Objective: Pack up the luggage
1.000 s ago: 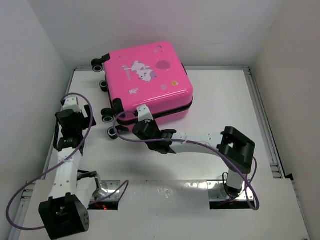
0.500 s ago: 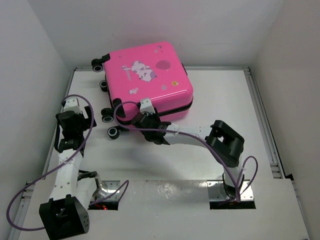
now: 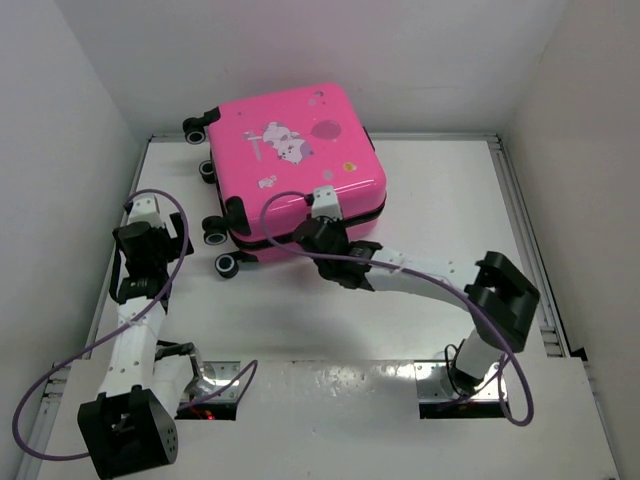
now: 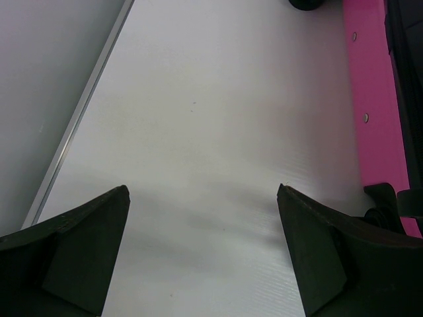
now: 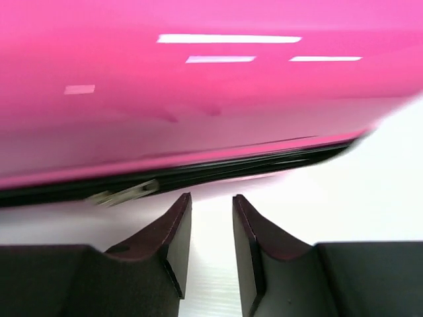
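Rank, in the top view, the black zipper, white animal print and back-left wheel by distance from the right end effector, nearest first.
1. black zipper, just ahead of the right end effector
2. white animal print, farther back, slightly left
3. back-left wheel, at the far corner

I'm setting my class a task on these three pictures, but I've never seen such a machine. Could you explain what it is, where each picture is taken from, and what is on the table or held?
These are two robot arms bolted at the table's near edge, each ending in a two-fingered claw. One picture looks down from above. The other two come from a camera on each wrist. On the white table lies one closed hot-pink hard-shell suitcase. The left claw is wide open over bare table beside it, holding nothing. The right claw, almost closed and empty, points at the suitcase's black zipper seam.
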{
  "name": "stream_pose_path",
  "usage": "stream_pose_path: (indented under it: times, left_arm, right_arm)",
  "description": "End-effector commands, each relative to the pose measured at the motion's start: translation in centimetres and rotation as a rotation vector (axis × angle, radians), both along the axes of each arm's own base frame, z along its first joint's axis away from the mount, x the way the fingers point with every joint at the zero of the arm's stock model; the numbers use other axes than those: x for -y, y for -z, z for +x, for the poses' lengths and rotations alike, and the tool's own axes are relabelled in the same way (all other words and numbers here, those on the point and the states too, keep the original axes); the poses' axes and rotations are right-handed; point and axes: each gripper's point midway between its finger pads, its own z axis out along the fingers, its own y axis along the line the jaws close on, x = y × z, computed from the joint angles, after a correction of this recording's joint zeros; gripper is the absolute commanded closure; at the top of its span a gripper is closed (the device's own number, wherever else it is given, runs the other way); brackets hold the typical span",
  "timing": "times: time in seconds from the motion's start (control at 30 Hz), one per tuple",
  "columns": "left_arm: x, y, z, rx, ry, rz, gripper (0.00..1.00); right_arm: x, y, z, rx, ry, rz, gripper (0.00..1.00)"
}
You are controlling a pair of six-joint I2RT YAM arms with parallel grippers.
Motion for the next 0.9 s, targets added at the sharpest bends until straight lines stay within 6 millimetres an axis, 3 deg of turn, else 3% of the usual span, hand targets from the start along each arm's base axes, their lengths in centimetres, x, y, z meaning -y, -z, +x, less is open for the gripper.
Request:
stream_pose_path:
  times: [0.0, 0.13, 0.2, 0.23, 0.27, 0.3, 0.33, 0.47, 0.53, 0.6, 0.63, 0.67, 0.87]
  left_arm:
    - [0.3, -0.6, 0.4, 0.033, 0.012, -0.001, 0.01]
    - [0.4, -0.3, 0.5, 0.025, 0.020, -0.007, 0.01]
    - [0.4, -0.3, 0.5, 0.022, 0.024, 0.001, 0.01]
    - [0.5, 0.0, 0.6, 0.014, 0.032, -0.005, 0.01]
    - [0.7, 0.0, 0.7, 0.015, 0.041, -0.008, 0.01]
    - [0.7, 0.2, 0.5, 0.003, 0.044, -0.003, 0.01]
    - [0.8, 0.2, 0.6, 0.004, 0.054, -0.007, 0.01]
    - [1.3, 0.4, 0.5, -0.006, 0.084, -0.011, 0.01]
    - [1.5, 0.4, 0.6, -0.005, 0.092, -0.015, 0.01]
    - [1.6, 0.4, 0.6, -0.004, 0.102, -0.019, 0.01]
    - [1.6, 0.4, 0.6, -0.004, 0.102, -0.019, 0.01]
    - [1.6, 0.7, 0.7, -0.013, 0.102, -0.021, 0.01]
    - [1.8, 0.7, 0.7, -0.012, 0.110, -0.025, 0.01]
  right_arm:
    - [4.3, -2.2, 0.8, 0.043, 0.100, -0.004, 0.69]
    - [5.3, -1.1, 0.1, -0.004, 0.046, -0.009, 0.71]
    - [3.3, -0.9, -0.6, -0.032, -0.100, 0.025, 0.64]
    - [3.2, 0.3, -1.3, -0.055, -0.153, 0.008, 0.61]
    - [0.2, -0.8, -1.8, -0.029, -0.335, 0.051, 0.54]
    - [0.5, 0.9, -2.9, -0.057, -0.396, 0.023, 0.51]
    - [-1.7, 0.1, -3.5, -0.008, -0.567, 0.027, 0.46]
    - [-2.5, 0.6, -4.9, 0.113, -0.814, -0.078, 0.46]
    - [-3.1, 0.7, -4.7, 0.161, -0.875, -0.073, 0.46]
    - [-3.7, -0.5, -4.1, 0.218, -0.920, -0.052, 0.49]
    - [-3.3, 0.3, -3.8, 0.218, -0.913, -0.061, 0.49]
    - [-3.8, -1.1, -3.3, 0.284, -0.921, -0.039, 0.50]
    - [-5.2, -2.5, -2.3, 0.317, -0.920, 0.041, 0.55]
